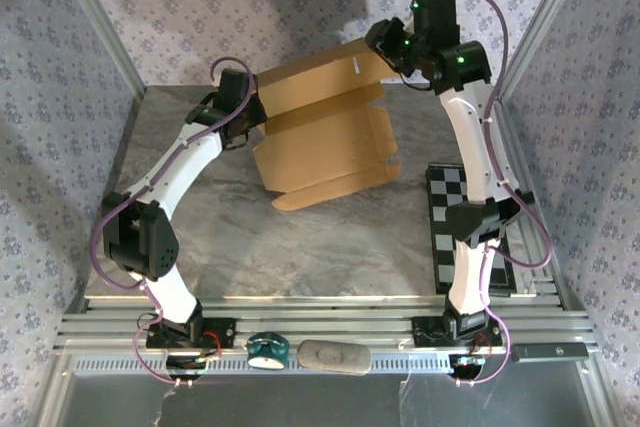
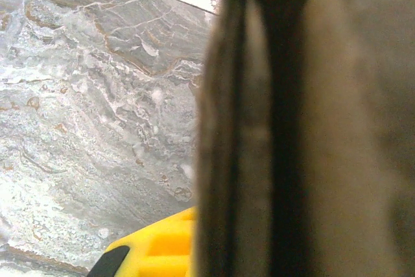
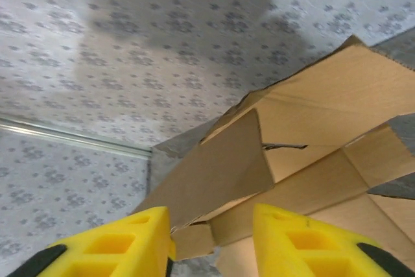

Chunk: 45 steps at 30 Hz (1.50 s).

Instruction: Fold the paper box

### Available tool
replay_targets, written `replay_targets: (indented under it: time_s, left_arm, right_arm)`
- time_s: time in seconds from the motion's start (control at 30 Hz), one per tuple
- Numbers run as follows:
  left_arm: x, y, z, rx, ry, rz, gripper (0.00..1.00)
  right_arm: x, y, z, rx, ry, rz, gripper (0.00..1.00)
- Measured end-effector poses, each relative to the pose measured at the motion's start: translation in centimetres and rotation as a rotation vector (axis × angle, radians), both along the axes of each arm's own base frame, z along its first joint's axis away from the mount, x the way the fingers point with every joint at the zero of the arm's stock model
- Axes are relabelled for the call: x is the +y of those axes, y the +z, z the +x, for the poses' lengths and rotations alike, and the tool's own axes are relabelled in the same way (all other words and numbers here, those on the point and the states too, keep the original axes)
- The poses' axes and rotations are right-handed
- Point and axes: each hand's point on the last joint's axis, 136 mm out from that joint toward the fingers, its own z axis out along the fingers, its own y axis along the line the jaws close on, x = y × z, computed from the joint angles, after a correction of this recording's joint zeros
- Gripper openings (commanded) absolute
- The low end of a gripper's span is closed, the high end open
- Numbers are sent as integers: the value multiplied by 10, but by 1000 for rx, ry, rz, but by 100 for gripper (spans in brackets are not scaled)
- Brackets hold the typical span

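The left gripper is closed, and judging by the top view it is clamped on the left edge of the paper box. In its own wrist view the cardboard runs edge-on right beside its 1 visible yellow finger, too close to be sharp. The right gripper has its 2 fingers parted. A small cardboard tab lies in the gap and does not look pinched. This gripper is at the far right corner of the sheet.

The box is a half-formed, die-cut sheet of tan cardboard above the middle of the marble table. Its near part is held up off the table, its far panel tilts up toward the back wall, and flaps and notches run along its right side.

It looks light and fairly stiff across each panel, but it should hinge readily at the creases. It will probably slide or swing if pushed from 1 side only, so the left-edge hold likely serves as the anchor. The best holds are panel edges close to a crease. Thin tabs may buckle or tear if squeezed at the tip.
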Motion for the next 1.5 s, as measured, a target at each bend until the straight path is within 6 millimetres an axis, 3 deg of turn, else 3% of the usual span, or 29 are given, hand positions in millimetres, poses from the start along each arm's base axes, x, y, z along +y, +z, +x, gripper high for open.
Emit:
replay_targets:
  time_s: [0.3,0.7,0.9,1.5]
  left_arm:
    - [1,2,-1,1,-17,27,0]
    - [-4,16,0,-26,-36,52,0]
    - [-5,17,-1,-27,-45,67,0]
    - [-10,25,1,-33,-54,71,0]
  right_arm:
    - [-6,-1,6,-10,18,-12,28]
    - [4,-24,23,25,56,-17,32]
    - [9,-35,27,47,72,-14,38]
    - [30,-31,19,66,118,54,37]
